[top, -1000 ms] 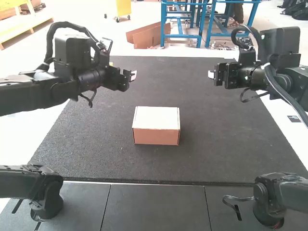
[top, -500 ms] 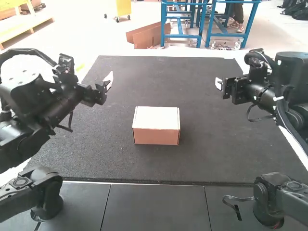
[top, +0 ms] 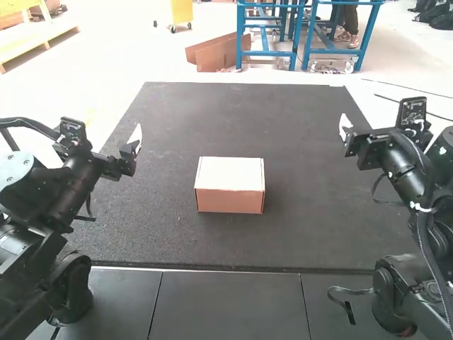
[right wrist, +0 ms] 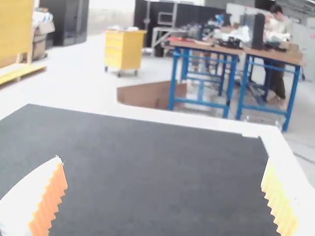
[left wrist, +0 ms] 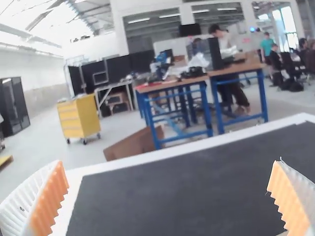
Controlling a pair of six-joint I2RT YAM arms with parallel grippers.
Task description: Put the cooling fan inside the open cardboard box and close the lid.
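Note:
A small cardboard box [top: 229, 184] sits in the middle of the black mat [top: 297, 120], its lid lying flat and shut. My left gripper [top: 132, 147] hangs over the mat's left edge, well left of the box, and points toward the far side. Its white ribbed fingers [left wrist: 42, 204] with orange pads stand wide apart around nothing, so the left gripper [left wrist: 165, 209] is open. My right gripper [top: 347, 134] is above the mat's right edge, far right of the box. In the right wrist view the right gripper [right wrist: 162, 206] is open too, bare mat between its fingers [right wrist: 280, 199].
The mat covers most of the white table. Dark panels run along the front edge, where the two arm bases [top: 60, 283] [top: 407, 301] stand at the corners. Bare mat surrounds the box on all sides.
Both arms have drawn back from over the far part of the mat, outward and toward the front, the left one farther. The box has stayed where it was.

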